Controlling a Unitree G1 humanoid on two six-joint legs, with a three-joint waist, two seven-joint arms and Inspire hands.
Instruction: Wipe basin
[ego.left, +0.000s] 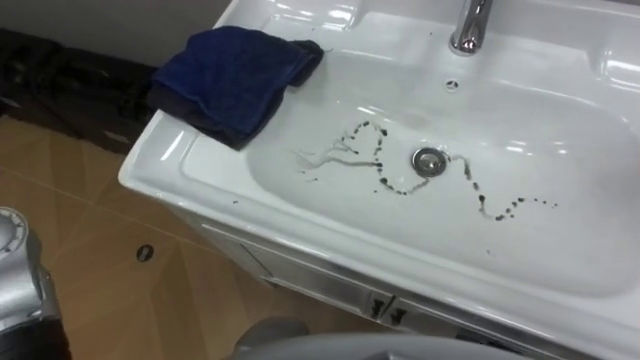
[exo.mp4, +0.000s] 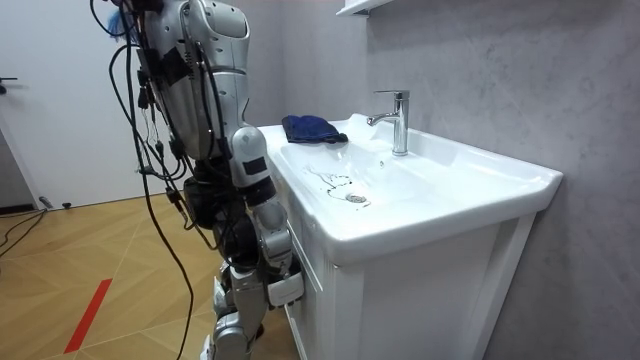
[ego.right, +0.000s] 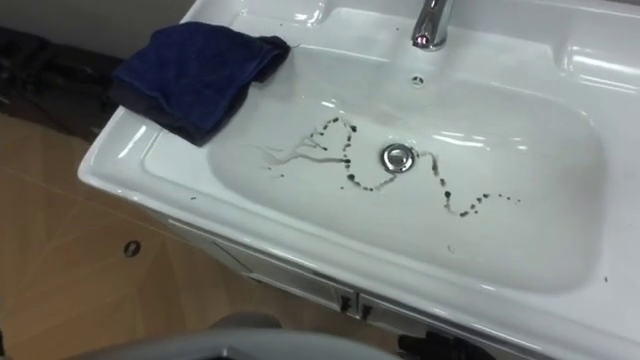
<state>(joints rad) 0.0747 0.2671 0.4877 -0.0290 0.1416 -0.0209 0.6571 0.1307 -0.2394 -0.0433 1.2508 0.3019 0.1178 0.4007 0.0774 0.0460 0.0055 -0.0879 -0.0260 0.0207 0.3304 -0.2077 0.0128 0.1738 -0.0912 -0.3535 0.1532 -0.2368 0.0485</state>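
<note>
The front rim of a white ceramic basin (ego.left: 300, 232) lies closest, its long side running left to right. A round chrome drain (ego.left: 429, 160) sits in the middle of the bowl.

Far left of the drain, beyond the rim, is a light wooden floor (ego.left: 90, 250). Left of the drain and further back, a crumpled dark blue cloth (ego.left: 232, 78) rests on the basin's corner ledge. One edge hangs over into the bowl, and one corner points right, towards the tap.

A thin trail of dark stain (ego.left: 382, 170) wriggles across the bowl from left of the drain, touches its front edge and runs on to its right. Behind the drain is a small overflow hole (ego.left: 452, 85), and behind that an upright chrome tap (ego.left: 470, 28).

In the room view the robot stands at the front of the white cabinet (exo.mp4: 420, 300) under the basin. Its right hand (exo.mp4: 283, 288) hangs low beside the cabinet, well below the drain. I cannot tell whether its fingers are straight or curled.
</note>
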